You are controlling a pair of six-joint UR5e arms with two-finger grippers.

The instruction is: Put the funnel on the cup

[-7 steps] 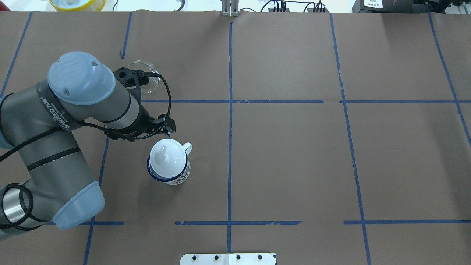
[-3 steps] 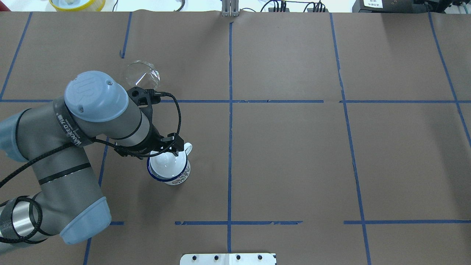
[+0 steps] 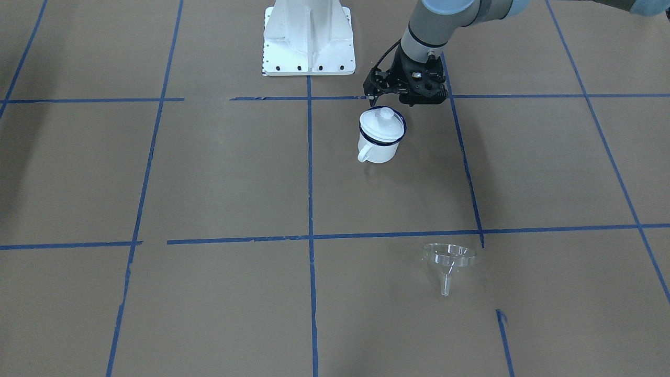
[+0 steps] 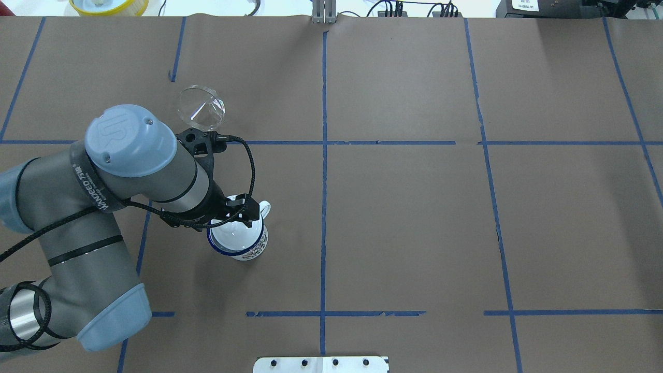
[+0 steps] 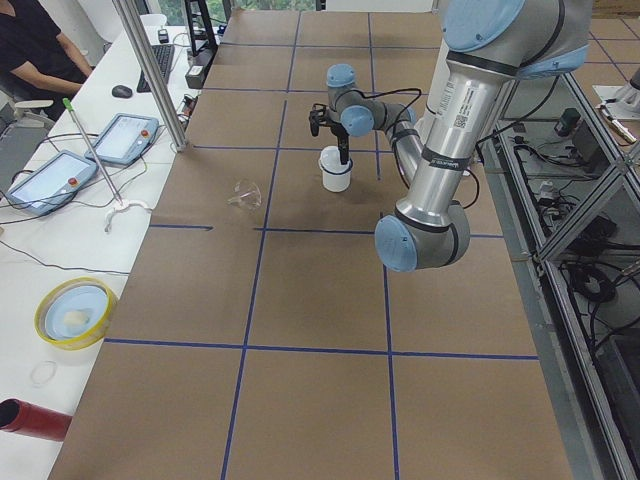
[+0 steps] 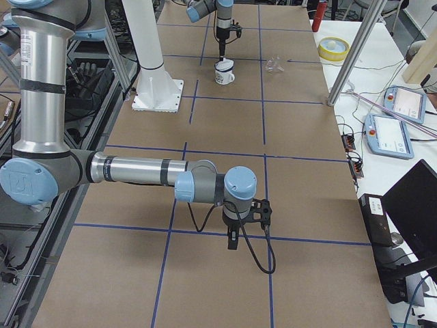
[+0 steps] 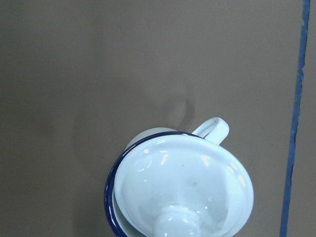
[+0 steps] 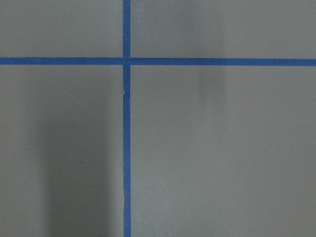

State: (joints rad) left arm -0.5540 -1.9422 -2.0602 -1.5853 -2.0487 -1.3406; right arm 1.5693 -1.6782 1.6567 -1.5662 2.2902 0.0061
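Note:
The cup (image 4: 243, 247) is a white mug with a dark blue rim, standing upright with a white knobbed lid (image 4: 234, 234) on its mouth. It also shows in the front view (image 3: 378, 148) and in the left wrist view (image 7: 112, 183), where the lid (image 7: 182, 192) fills the lower middle. The clear funnel (image 4: 201, 108) lies on the table beyond the cup, apart from it, and shows in the front view (image 3: 449, 259). My left gripper (image 4: 239, 212) hangs right above the lid; its fingers are open. My right gripper (image 6: 232, 240) shows only in the right side view.
Blue tape lines (image 4: 323, 207) cross the brown paper table. The robot base (image 3: 309, 36) stands on the near side of the cup. A yellow bowl (image 4: 109, 5) sits past the far table edge. The right wrist view shows only paper and tape (image 8: 126, 148).
My left arm has swung from beside the funnel toward me and now holds its gripper over the lidded cup. The funnel, cup and lid have not moved.

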